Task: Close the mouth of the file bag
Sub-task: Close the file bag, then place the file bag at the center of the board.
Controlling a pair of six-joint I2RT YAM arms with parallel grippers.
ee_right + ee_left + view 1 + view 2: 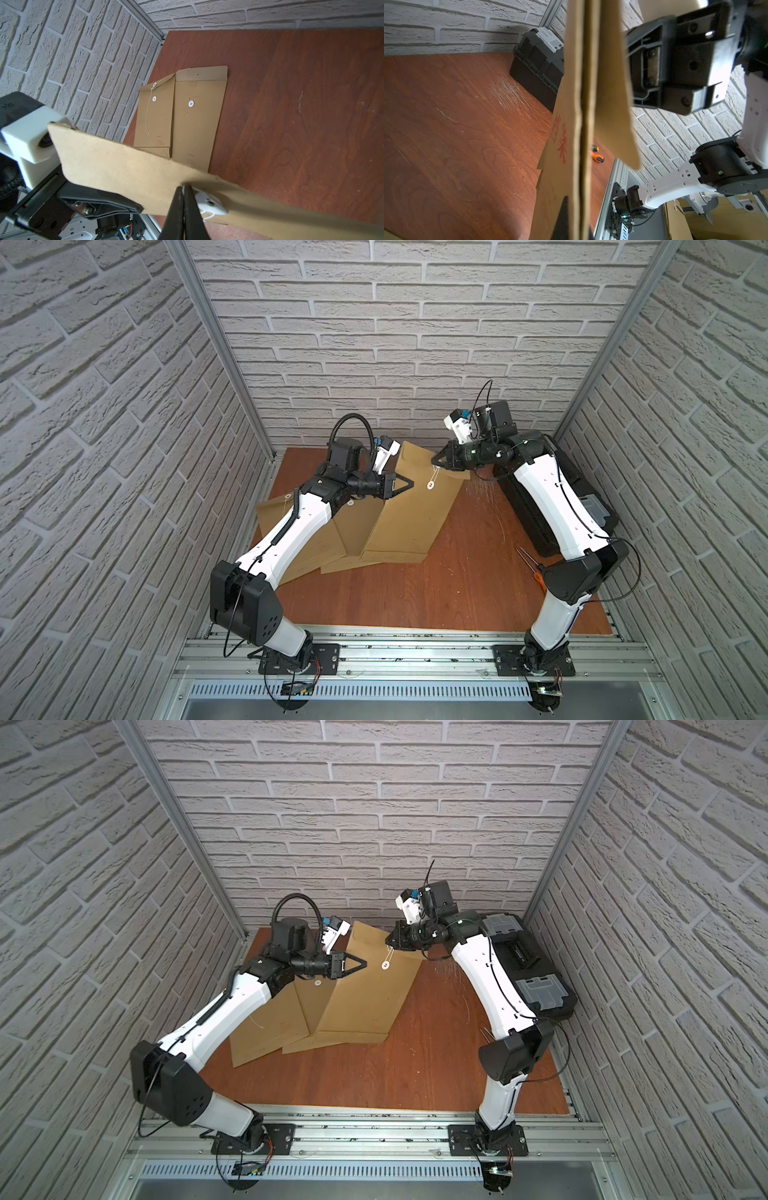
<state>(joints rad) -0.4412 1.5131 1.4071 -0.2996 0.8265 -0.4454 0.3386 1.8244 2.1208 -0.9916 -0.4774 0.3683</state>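
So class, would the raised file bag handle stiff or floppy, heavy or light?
Probably semi-stiff: the file bag holds flat panels yet kinks below the left pincer. Likely light: one edge pinch props it, while the right pincer seems to grip only its string.

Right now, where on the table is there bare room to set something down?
Free: the wide front strip between the bags and the rail, and the middle up to the case. Crowded: bags back left, case and screwdriver right.

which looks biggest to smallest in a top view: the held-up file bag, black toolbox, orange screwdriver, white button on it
1-2. held-up file bag and black toolbox: too close to rank; the bag is tilted up and the right arm covers part of the toolbox
3. orange screwdriver
4. white button
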